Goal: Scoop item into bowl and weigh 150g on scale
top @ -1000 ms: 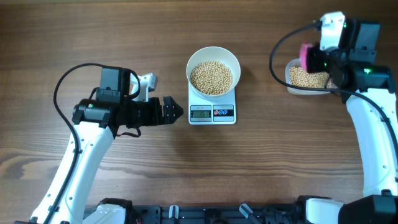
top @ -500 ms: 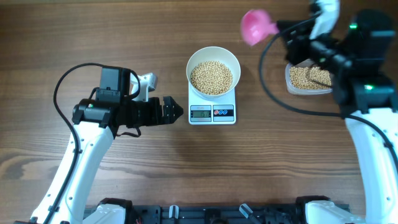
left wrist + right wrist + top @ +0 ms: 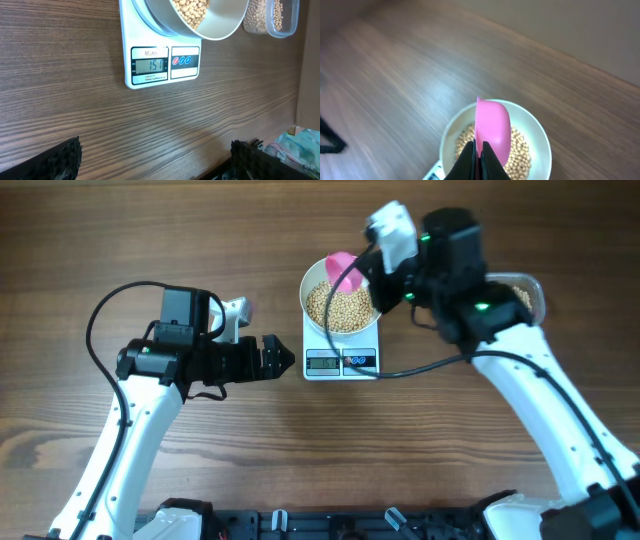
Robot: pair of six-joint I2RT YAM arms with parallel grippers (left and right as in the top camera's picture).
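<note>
Right tool (image 3: 480,151) gripping scoop (image 3: 493,127), bowl (image 3: 535,125) of beans (image 3: 520,148) beneath

The left wrist view crops the bowl (image 3: 222,25) and tub (image 3: 285,20).

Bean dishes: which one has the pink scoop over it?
The round white bowl on the scale; the clear tub has no scoop above it.

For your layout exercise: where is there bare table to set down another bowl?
Free: the tabletop on the near side of the scale, and its far-left corner. Crowded: around the bowl, scoop, right gripper and tub.
</note>
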